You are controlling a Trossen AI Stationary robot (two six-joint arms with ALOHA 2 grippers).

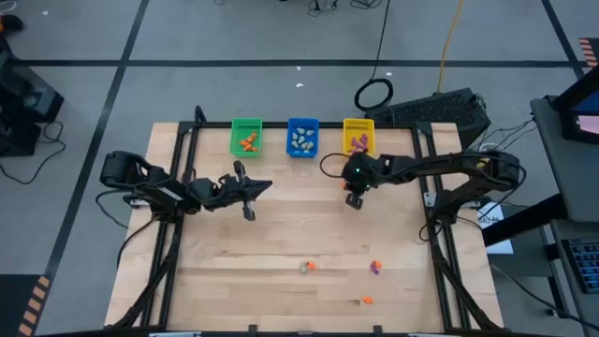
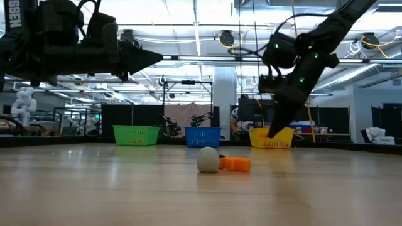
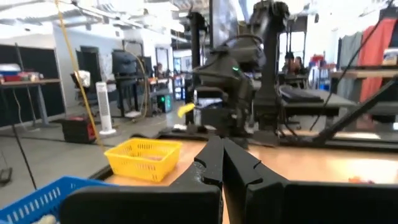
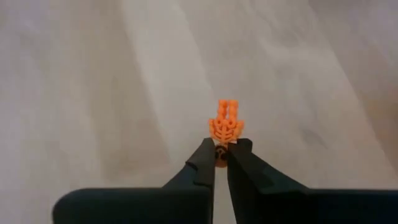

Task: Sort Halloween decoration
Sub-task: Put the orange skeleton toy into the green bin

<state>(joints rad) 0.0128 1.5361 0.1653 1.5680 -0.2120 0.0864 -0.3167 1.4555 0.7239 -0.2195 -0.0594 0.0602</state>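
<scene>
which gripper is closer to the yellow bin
Right. The right gripper hovers just in front of the yellow bin, pinching an orange trinket. The left gripper is shut and sits far off, below the green bin.

in the high view's lower centre, the loose trinkets (image 1: 308, 267) are too small to tell shape. the low view hides part of an orange piece (image 2: 235, 164) behind a pale ball (image 2: 208, 159). bin contents (image 1: 302, 140) stay unclear.

Open: table (image 1: 234, 271) middle — Blocked: three bins (image 1: 302, 137) at far edge — trinkets (image 1: 372, 268) scattered near front.
</scene>
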